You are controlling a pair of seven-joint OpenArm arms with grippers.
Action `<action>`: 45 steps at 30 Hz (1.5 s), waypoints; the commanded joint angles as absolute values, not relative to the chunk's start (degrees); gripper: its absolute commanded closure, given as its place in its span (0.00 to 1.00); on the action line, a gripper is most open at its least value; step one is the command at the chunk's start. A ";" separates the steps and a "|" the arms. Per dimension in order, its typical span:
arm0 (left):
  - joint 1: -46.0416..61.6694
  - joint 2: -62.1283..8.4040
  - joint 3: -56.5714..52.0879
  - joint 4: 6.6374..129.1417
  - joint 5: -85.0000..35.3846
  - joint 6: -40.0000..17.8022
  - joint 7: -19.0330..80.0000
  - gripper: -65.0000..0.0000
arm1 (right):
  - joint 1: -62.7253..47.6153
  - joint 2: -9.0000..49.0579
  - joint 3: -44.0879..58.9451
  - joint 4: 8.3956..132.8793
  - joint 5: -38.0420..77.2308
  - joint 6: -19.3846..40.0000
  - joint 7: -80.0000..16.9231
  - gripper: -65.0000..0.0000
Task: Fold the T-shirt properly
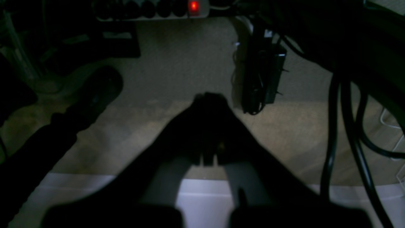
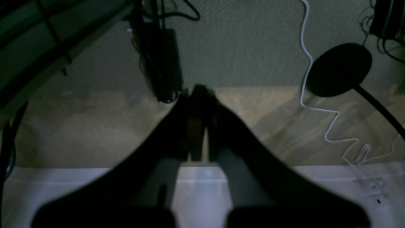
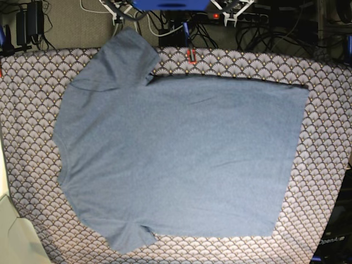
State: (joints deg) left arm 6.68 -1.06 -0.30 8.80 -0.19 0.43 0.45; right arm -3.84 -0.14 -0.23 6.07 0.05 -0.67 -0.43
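Both grippers sit closest to their wrist cameras, jaws pressed together and holding nothing; the left gripper [image 1: 208,101] and right gripper [image 2: 197,91] point down at carpeted floor [image 1: 177,63] and cables, well apart from the work; both show in part at the top edge of the base view. Nowhere near either gripper, the T-shirt [image 3: 181,159] lies spread flat, plain side up, on the fan-patterned cloth [image 3: 324,88]; no fold is made; the whole folding apparently remains.
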 commanded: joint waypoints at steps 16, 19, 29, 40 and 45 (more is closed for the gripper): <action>7.08 -0.84 -0.22 9.01 0.04 0.66 0.48 1.00 | -4.09 0.40 -0.40 6.29 0.13 0.04 -0.48 1.00; 7.16 -0.84 -0.22 9.01 0.04 0.66 0.22 1.00 | -4.09 0.40 -0.40 6.37 0.13 0.04 -0.04 1.00; 18.68 -2.42 -0.31 27.47 -0.04 0.66 0.48 1.00 | -16.57 1.80 -0.40 25.01 0.13 0.22 1.54 1.00; 40.13 -4.18 -0.40 65.80 -0.04 0.66 0.48 1.00 | -38.73 4.53 0.13 66.51 0.13 0.31 1.01 1.00; 50.51 -6.20 -0.40 85.58 -0.04 0.66 0.57 1.00 | -48.57 6.73 0.22 83.30 0.13 0.31 1.01 1.00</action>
State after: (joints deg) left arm 49.25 -5.87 -0.25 84.86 -0.16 0.19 1.37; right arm -47.51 6.46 0.16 82.41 -0.14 -0.03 -0.45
